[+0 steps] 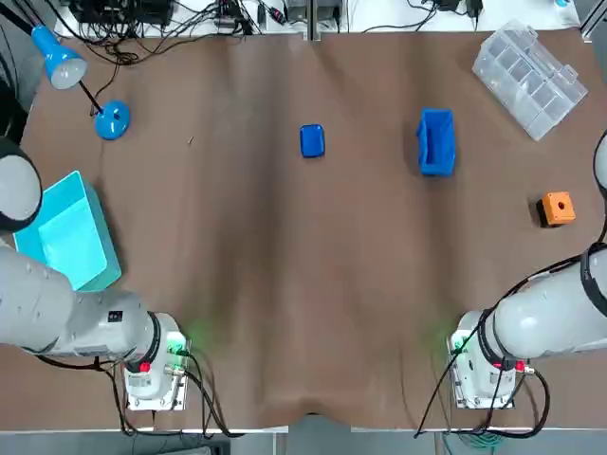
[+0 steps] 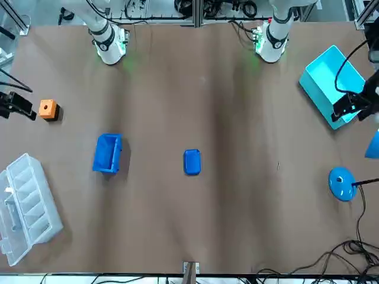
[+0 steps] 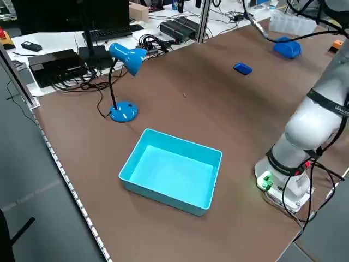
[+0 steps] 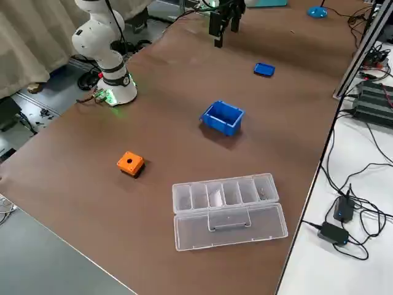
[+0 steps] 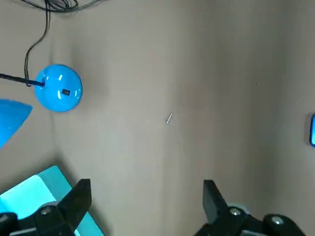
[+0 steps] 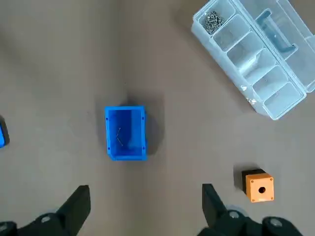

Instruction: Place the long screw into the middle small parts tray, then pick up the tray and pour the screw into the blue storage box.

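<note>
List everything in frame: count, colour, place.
table: 1, brown, under everything
screw: 1, silver, loose on the table, far left, near the lamp base
small tray: 1, blue, far centre
blue bin: 1, blue, right of the tray, thin metal pieces inside
cyan box: 1, cyan, left edge
desk lamp: 1, blue, far left corner
organiser: 1, clear, far right corner, lid open
button box: 1, orange, right edge
cables: several, black, beyond the far edge
left gripper: 1, black, open, raised over the left side
right gripper: 1, black, open, raised over the right side
</note>
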Available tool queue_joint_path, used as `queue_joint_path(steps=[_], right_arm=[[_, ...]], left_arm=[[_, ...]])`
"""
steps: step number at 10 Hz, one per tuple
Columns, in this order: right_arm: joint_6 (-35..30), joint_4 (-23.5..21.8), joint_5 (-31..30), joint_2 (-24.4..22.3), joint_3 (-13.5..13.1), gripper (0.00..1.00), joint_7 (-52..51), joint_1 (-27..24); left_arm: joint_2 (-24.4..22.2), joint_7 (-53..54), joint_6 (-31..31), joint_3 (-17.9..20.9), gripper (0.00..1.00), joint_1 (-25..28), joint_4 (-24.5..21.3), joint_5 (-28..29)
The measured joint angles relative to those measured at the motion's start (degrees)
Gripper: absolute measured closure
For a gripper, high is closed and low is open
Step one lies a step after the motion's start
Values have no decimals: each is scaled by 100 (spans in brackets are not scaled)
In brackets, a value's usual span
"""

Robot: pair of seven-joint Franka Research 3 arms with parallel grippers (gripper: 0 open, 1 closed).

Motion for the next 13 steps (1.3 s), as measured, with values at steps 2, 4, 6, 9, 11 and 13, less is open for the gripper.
queue_joint_path(steps=[2, 4, 6, 9, 11, 13], right_arm=[[0, 2, 0, 0, 0, 0, 0, 3], [0, 4, 0, 0, 0, 0, -2, 7], [-1, 3, 3, 5, 9, 0, -19, 19], [75, -18, 5, 62, 30, 0, -45, 243], [228, -28, 5, 140, 37, 0, -44, 390], [249, -29, 2, 187, 33, 0, -44, 418]], left_arm=[[264, 219, 175, -10, 0, -5, -10, 0], [725, 311, 582, -77, 0, -73, -22, 0], [1246, 317, 941, -143, 0, -226, -32, 23], [2114, 318, 1647, -163, 0, -468, -38, 44], [2634, 318, 2135, -167, 0, -586, -52, 106], [3060, 318, 2728, -163, 0, -597, -217, 376]])
